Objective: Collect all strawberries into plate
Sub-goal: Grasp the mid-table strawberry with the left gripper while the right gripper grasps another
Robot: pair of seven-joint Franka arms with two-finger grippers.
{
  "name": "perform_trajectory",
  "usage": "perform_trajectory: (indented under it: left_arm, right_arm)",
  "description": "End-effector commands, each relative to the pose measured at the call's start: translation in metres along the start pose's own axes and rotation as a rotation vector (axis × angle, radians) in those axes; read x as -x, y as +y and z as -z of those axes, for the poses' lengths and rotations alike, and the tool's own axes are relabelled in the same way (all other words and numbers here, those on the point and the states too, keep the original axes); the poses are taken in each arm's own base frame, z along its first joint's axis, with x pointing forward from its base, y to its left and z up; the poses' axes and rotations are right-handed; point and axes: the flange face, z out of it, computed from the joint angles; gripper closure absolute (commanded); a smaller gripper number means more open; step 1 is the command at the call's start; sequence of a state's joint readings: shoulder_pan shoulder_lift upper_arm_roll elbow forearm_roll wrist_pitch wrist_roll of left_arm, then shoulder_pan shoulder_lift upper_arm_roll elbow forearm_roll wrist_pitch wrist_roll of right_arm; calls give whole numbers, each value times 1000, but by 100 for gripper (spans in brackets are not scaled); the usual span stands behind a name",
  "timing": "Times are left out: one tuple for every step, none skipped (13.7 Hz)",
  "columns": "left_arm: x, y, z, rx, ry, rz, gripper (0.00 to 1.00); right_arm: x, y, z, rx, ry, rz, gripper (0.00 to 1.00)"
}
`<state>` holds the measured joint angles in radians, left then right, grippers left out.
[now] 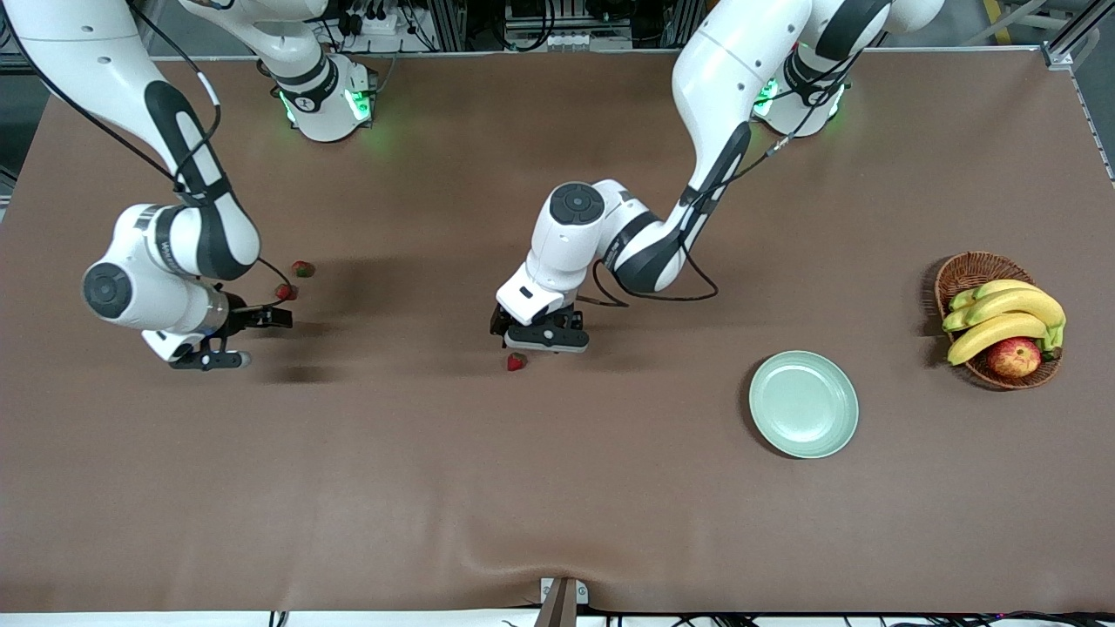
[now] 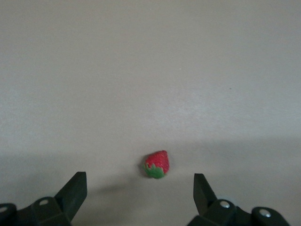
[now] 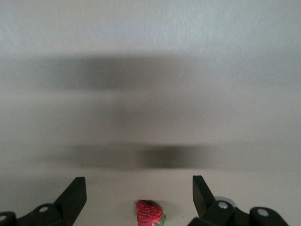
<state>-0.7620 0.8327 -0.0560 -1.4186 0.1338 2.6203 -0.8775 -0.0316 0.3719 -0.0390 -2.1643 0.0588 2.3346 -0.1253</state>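
Three strawberries are seen on the brown bench. One strawberry [image 1: 516, 361] lies near the bench's middle, well apart from the plate [image 1: 803, 404], which sits toward the left arm's end and nearer the front edge. The plate is seen bare.

The left gripper [image 1: 538, 335] is held low over that middle strawberry. In the left wrist view the gripper [image 2: 140, 188] is spread wide, nothing grasped, and the strawberry [image 2: 156, 164] is seen on the cloth between the two fingertips [image 2: 75, 188], touching neither. Its long axis is tilted slightly: the red tip points away from the fingers, the green leafy top toward them.

Two more strawberries lie toward the right arm's end, about midway between the back and front edges. One [image 1: 302, 269] sits slightly farther from the front camera; the other [image 1: 286, 292] is just beside it, nearer the front edge. Their pointing direction cannot be told from the front view.

The right gripper [image 1: 228, 335] is held just beside the nearer of the pair. In the right wrist view the gripper [image 3: 139, 188] is likewise spread open and empty; a strawberry [image 3: 150, 213] is seen between the fingertips [image 3: 75, 190], cut off by the picture's edge. Red flesh is mostly shown, with a sliver of green at one side, so its axis cannot be judged fully.

A wicker basket [image 1: 967, 272] with bananas [image 1: 1002, 315] and an apple [image 1: 1015, 357] stands near the edge at the left arm's end.
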Motion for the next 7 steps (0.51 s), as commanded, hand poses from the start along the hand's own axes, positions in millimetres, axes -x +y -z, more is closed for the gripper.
perform_trajectory:
  left_arm:
    - [7, 12, -12, -45, 68, -64, 0]
    - [12, 15, -21, -56, 89, -91, 0]
    - [18, 18, -31, -70, 120, -130, 0]
    - [23, 23, -38, -73, 147, -156, 0]
    - [28, 23, -47, -74, 163, -170, 0]
    - [31, 22, -54, -67, 172, -168, 0]
    - [33, 22, -57, -58, 178, -170, 0]
  right_arm:
    - [25, 1, -9, 8, -16, 24, 0]
    - [28, 1, -12, 6, -27, 31, 0]
    - [31, 1, -15, 4, -45, 32, 0]
    - [33, 0, -15, 0, -63, 31, 0]
    - [35, 0, -17, -2, -80, 31, 0]
    - [37, 0, -19, -4, -98, 31, 0]
    - [39, 0, -21, -7, -118, 30, 0]
